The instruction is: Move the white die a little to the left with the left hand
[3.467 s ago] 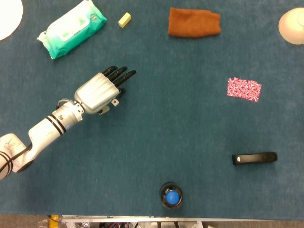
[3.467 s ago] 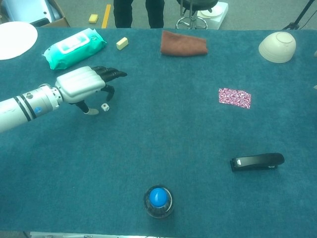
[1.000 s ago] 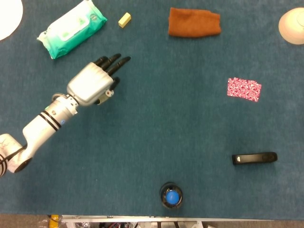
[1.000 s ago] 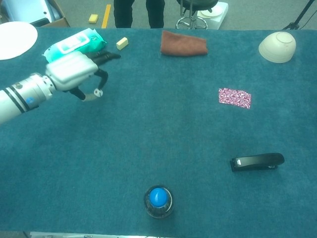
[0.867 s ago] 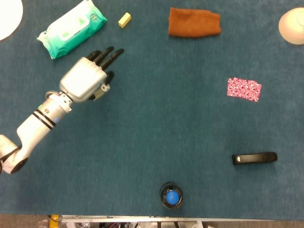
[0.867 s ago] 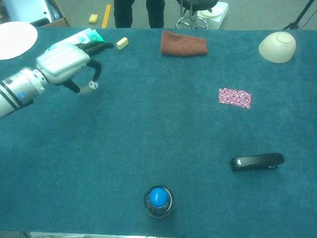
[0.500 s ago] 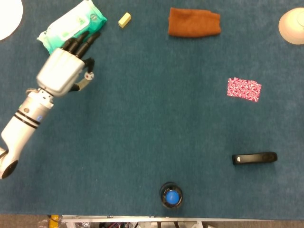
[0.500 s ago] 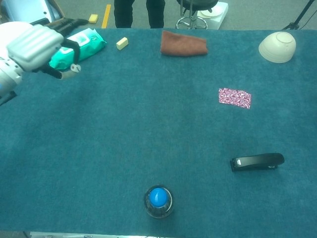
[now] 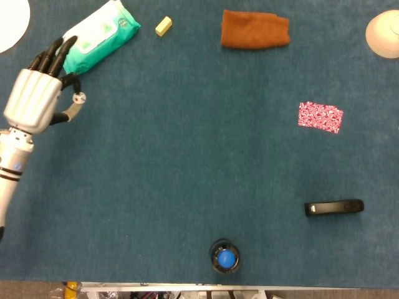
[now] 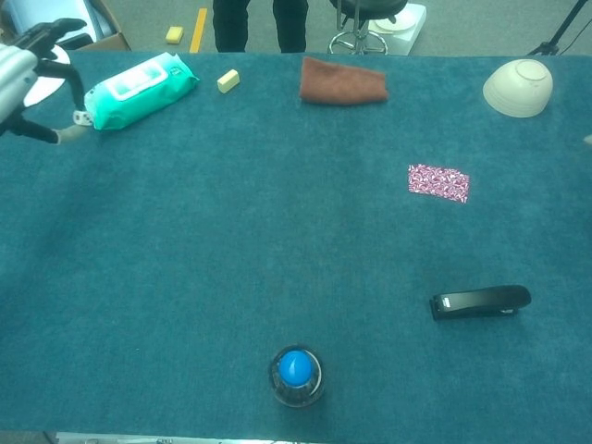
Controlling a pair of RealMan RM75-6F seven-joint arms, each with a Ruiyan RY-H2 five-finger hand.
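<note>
The white die (image 9: 78, 96) is pinched at the thumb side of the left hand (image 9: 34, 99), lifted above the table's far-left area, just near of the wipes pack (image 9: 95, 36); the other fingers are extended. Compared with 3.5 s ago, hand and die have been carried well left. The right hand is not seen.

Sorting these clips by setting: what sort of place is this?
Probably a lab or office test room: a table covered in teal carpet-like cloth holds unrelated items, like a black stapler and green wet-wipes pack, and beyond it a swivel chair base stands on grey floor.
</note>
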